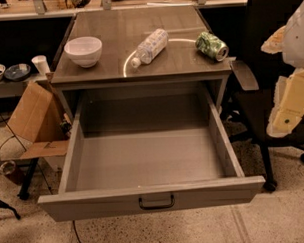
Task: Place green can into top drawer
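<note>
The green can (212,45) lies on its side at the right end of the grey cabinet top (115,64), near the front right corner. The top drawer (148,158) is pulled wide open below it; its inside is bare and its dark handle (156,202) sits at the centre of the front panel. My gripper (290,101) shows as white and cream parts at the right edge of the view, to the right of the can and the drawer, touching neither.
A clear plastic bottle (149,46) with a white cap lies on the top's middle and a white bowl (83,51) stands at the left. A black office chair (263,89) stands right of the cabinet. A cardboard box (34,115) and cables are on the left floor.
</note>
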You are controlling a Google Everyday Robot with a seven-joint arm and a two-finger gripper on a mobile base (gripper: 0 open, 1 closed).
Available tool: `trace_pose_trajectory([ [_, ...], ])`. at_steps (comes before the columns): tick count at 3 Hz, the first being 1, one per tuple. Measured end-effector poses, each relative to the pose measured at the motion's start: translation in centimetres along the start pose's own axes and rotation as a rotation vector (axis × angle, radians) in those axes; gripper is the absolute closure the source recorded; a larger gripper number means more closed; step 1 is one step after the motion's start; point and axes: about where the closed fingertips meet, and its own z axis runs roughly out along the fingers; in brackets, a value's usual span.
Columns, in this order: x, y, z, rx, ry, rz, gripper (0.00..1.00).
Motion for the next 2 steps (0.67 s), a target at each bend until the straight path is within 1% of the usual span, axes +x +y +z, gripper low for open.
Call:
trace_pose_trajectory([
  [1, 0.0, 0.0, 0.0, 0.000, 0.000, 0.000, 0.00],
  [2, -0.7, -1.2, 1.0, 0.025, -0.061, 0.067, 0.00],
])
